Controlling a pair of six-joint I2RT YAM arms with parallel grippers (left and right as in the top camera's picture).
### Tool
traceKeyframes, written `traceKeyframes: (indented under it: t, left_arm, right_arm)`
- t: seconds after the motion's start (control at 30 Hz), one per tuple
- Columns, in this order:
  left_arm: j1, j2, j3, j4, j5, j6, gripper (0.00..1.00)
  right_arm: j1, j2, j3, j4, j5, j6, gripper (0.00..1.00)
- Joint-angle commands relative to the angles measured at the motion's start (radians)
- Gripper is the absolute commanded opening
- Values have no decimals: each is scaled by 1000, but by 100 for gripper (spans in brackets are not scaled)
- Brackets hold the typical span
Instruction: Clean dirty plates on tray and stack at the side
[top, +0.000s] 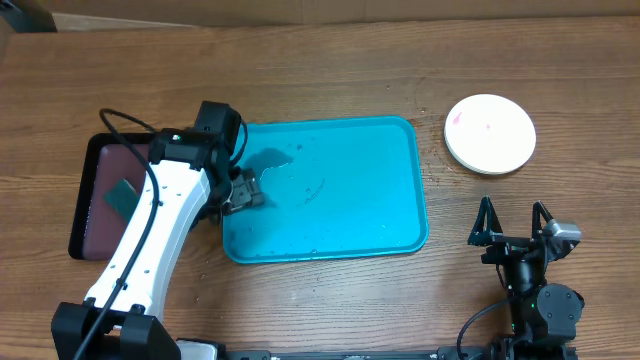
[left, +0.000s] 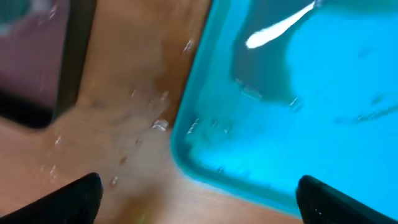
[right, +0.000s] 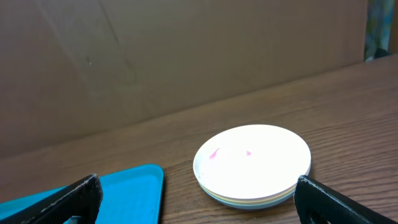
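Note:
The turquoise tray (top: 350, 200) lies mid-table with no plates on it, only wet streaks. The plates (top: 490, 134) sit in one stack on the wood to its right, white on top with small pink smears; the right wrist view shows yellow-green and pale blue rims under the white plate (right: 252, 165). My left gripper (top: 250, 190) hangs open over the tray's left edge, and its wrist view shows the tray's corner (left: 298, 93) between the fingertips (left: 81, 196), nothing held. My right gripper (top: 513, 222) stands open near the front right, well short of the stack, its jaws wide and empty (right: 199, 202).
A black tray with a maroon inside (top: 100, 195) holds a green sponge (top: 122, 195) at the left, under my left arm. Water drops (left: 155, 121) dot the wood between the two trays. A brown wall stands behind the table.

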Motion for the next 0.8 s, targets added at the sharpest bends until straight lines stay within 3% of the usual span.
traceKeyframes:
  t: [0.0, 0.33, 0.5, 0.77]
  left_arm:
    - [-5, -50, -40, 119, -4, 35, 100]
    - [31, -308, -461, 750, 214, 363, 100]
    - [82, -474, -647, 878, 230, 444, 100]
    - [192, -842, -907, 990, 226, 444, 100]
  right_arm:
    - [-2, -10, -11, 7, 5, -5, 100]
    - [-2, -10, -11, 7, 5, -5, 100]
    - [-2, -10, -11, 7, 5, -5, 100]
    - [-2, -10, -11, 7, 5, -5, 100]
